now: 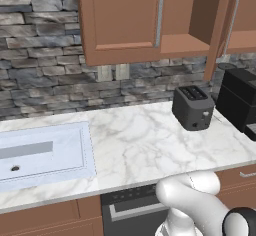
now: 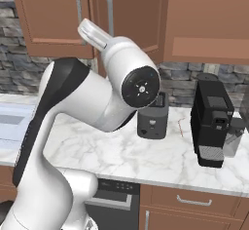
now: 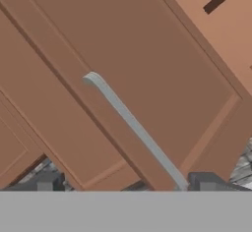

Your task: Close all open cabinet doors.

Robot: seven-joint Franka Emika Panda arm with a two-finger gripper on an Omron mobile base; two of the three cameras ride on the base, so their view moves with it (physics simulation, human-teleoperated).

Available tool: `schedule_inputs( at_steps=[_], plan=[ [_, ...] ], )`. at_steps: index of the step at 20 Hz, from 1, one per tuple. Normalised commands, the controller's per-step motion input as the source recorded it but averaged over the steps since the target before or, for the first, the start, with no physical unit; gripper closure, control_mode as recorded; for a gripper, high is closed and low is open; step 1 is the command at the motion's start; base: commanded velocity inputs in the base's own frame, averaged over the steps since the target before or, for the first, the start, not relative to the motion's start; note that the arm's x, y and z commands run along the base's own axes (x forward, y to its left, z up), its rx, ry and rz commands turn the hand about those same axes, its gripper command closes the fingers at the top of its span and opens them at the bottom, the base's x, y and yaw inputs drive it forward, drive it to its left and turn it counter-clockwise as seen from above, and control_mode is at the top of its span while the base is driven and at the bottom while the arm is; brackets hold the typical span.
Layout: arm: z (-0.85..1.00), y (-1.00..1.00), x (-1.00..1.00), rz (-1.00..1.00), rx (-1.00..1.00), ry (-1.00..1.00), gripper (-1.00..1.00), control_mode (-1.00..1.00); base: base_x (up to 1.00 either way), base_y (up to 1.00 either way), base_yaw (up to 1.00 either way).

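Above the marble counter [image 1: 150, 140] you have the wall cabinets, and one of the doors [image 1: 219, 30] stands open: in the left base view you see it edge-on at the right, swung out toward you, with its handle [image 1: 231, 22] on the outer face and the bare shelf [image 1: 182, 44] of the cabinet visible behind it. The door just left of it [image 1: 122, 15] is shut, its bar handle [image 1: 159, 15] upright.

In the right base view your arm [image 2: 73, 112] rises from the lower left, bends at a dark elbow and reaches up and away toward the cabinets. The round wrist joint [image 2: 140, 86] faces the camera, and the hand points up at the doors behind it, so the fingers themselves are hidden there.

In the hand view the picture is rolled, so the door [image 3: 147, 78] runs diagonally. Its silver handle [image 3: 133, 128] goes from the upper left down to the lower right, ending just beside the right fingertip [image 3: 209, 181]. The left fingertip [image 3: 44, 182] is far apart from it. The gripper [image 3: 127, 184] is spread wide and holds nothing; the handle is near the tips, but I cannot tell if it touches them.

On the counter stand a toaster [image 1: 193, 107] and a black coffee machine [image 2: 211, 122], well apart from the hand. The sink [image 1: 40, 152] is at the left.
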Motion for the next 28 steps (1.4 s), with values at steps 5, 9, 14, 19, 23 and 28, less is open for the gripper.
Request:
schedule_inputs(
  at_steps=[5, 9, 14, 19, 23, 28],
  plan=[
    [-0.12, 0.00, 0.00, 0.00, 0.00, 0.00, -1.00, -1.00, 0.00, 0.00, 0.00],
    [-0.07, 0.00, 0.11, 0.00, 0.00, 0.00, -1.00, -1.00, 0.00, 0.00, 0.00],
    [-0.02, 0.00, 0.22, 0.00, 0.00, 0.00, -1.00, -1.00, 0.00, 0.00, 0.00],
    [0.00, 0.00, 0.27, 0.00, 0.00, 0.00, -1.00, -1.00, 0.00, 0.00, 0.00],
    [-0.02, 0.00, 0.30, 0.00, 0.00, 0.00, -1.00, -1.00, 0.00, 0.00, 0.00],
    [-0.01, 0.00, 0.28, 0.00, 0.00, 0.00, -1.00, -1.00, 0.00, 0.00, 0.00]
  ],
)
